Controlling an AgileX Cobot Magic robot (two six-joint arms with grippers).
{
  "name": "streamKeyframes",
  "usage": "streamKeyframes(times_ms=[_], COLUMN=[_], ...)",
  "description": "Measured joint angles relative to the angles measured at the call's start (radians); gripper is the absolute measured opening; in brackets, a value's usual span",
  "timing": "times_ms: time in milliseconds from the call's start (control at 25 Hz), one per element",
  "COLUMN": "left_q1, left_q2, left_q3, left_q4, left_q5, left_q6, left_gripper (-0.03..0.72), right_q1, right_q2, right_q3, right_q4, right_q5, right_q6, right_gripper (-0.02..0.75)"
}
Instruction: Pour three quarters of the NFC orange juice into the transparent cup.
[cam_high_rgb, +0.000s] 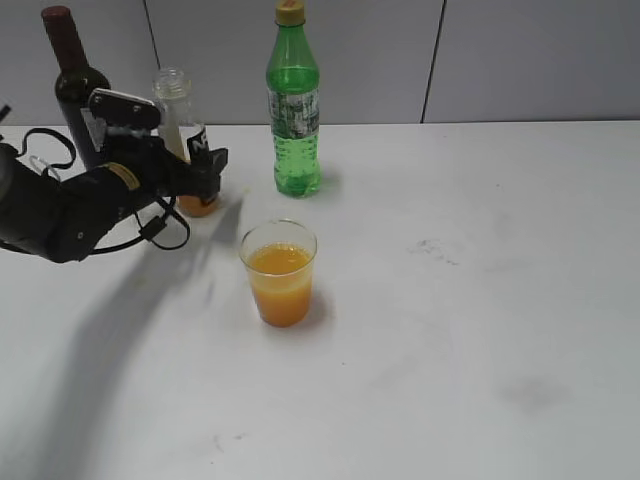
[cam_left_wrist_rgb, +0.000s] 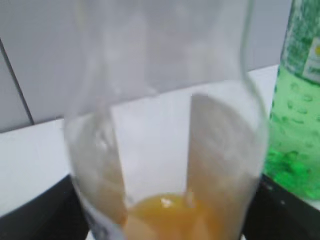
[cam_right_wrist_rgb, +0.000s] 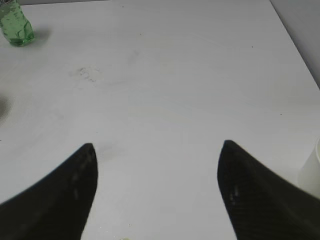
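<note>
The NFC orange juice bottle (cam_high_rgb: 185, 140) stands upright and uncapped at the back left, with only a little orange liquid at its bottom. My left gripper (cam_high_rgb: 205, 168) is open around its lower part. In the left wrist view the bottle (cam_left_wrist_rgb: 165, 125) fills the frame between the black fingers of the left gripper (cam_left_wrist_rgb: 165, 215). The transparent cup (cam_high_rgb: 279, 272) stands in front of it near the middle, well over half full of orange juice. My right gripper (cam_right_wrist_rgb: 159, 146) is open and empty over bare table; it is out of the exterior view.
A tall green soda bottle (cam_high_rgb: 293, 100) stands at the back centre, right of the juice bottle; it also shows in the left wrist view (cam_left_wrist_rgb: 300, 100) and the right wrist view (cam_right_wrist_rgb: 15, 25). A dark wine bottle (cam_high_rgb: 72, 75) stands behind my left arm. A white object (cam_right_wrist_rgb: 312, 170) sits at the right wrist view's edge.
</note>
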Motion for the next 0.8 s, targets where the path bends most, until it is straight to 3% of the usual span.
streamKeyframes(times_ms=[600, 800], left_q1=[0.000, 0.000], left_q2=[-0.315, -0.483], left_q3=[0.001, 0.001], left_q4=[-0.015, -0.015], left_q5=[0.010, 0.129], left_q6=[0.000, 0.032], left_gripper=[0.637, 0.613], right_q1=[0.000, 0.000], right_q2=[0.000, 0.000], right_q3=[0.000, 0.000], right_q4=[0.000, 0.000], right_q5=[0.000, 0.000], right_q6=[0.000, 0.000], right_gripper=[0.572, 0.572])
